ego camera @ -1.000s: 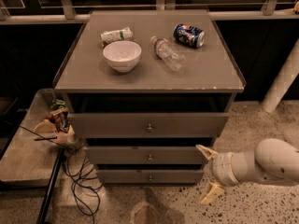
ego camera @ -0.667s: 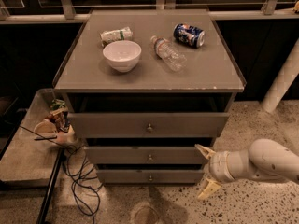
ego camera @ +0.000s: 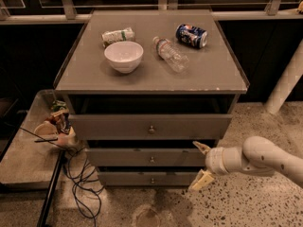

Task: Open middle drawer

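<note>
The claw (ego camera: 200, 164) is hovering, fingers apart, just off the right end of the middle drawer (ego camera: 123, 157), which is sitting apparently unpulled between the other two fronts, its knob (ego camera: 152, 159) untouched, leaving reach, grip and pull all outstanding.

You have the gripper (ego camera: 200, 164) at the right end of the middle drawer (ego camera: 123, 157), fingers spread, its knob (ego camera: 151, 159) further left.
</note>
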You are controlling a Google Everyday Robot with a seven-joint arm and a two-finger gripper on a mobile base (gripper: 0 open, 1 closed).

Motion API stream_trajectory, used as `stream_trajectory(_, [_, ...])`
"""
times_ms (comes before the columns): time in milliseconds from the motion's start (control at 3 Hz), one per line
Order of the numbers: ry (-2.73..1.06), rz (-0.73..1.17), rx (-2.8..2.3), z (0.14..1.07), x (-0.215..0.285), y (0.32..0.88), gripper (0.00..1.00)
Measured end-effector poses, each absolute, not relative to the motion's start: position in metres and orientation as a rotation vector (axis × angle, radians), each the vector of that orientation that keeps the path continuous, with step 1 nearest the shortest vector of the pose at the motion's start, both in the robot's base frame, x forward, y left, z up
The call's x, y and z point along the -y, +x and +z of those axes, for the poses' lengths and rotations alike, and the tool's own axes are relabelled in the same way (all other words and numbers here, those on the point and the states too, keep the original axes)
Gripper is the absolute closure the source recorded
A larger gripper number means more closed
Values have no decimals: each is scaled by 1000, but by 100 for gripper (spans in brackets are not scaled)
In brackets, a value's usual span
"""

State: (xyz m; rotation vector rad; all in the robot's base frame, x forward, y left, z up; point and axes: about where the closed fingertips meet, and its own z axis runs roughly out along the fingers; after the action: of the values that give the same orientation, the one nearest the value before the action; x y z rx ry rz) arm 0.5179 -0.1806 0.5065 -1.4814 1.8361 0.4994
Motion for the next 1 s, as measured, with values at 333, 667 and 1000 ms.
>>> stream_trajectory(333, [-1481,499,-1836,507,181,518,0])
stream_trajectory(667, [-1486,523,-1817,494,171,522,0])
stream_trajectory(1000, [-1485,523,-1813,475,167,530,0])
